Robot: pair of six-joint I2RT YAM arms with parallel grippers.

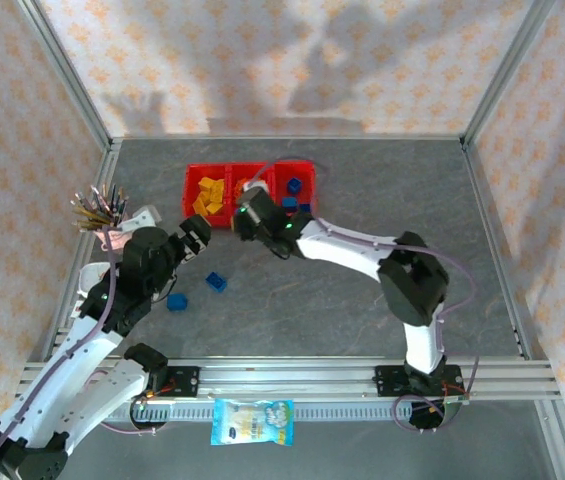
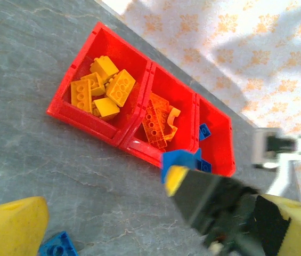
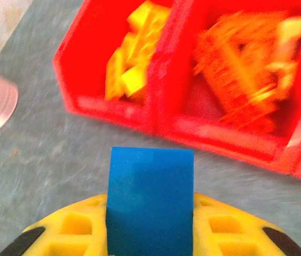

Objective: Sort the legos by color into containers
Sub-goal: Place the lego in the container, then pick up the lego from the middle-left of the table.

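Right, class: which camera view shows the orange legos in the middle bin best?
Left wrist: the orange legos lie sharp and unobstructed. Right wrist shows them blurred; top external shows them tiny, just beyond the right pincer.

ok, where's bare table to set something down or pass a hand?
Free: table right of the containers out to the right wall; also the strip between right arm and near rail. Crowded: front-left of the containers: right gripper shut on a blue lego, open left gripper, two loose blue legos, pencil cup.
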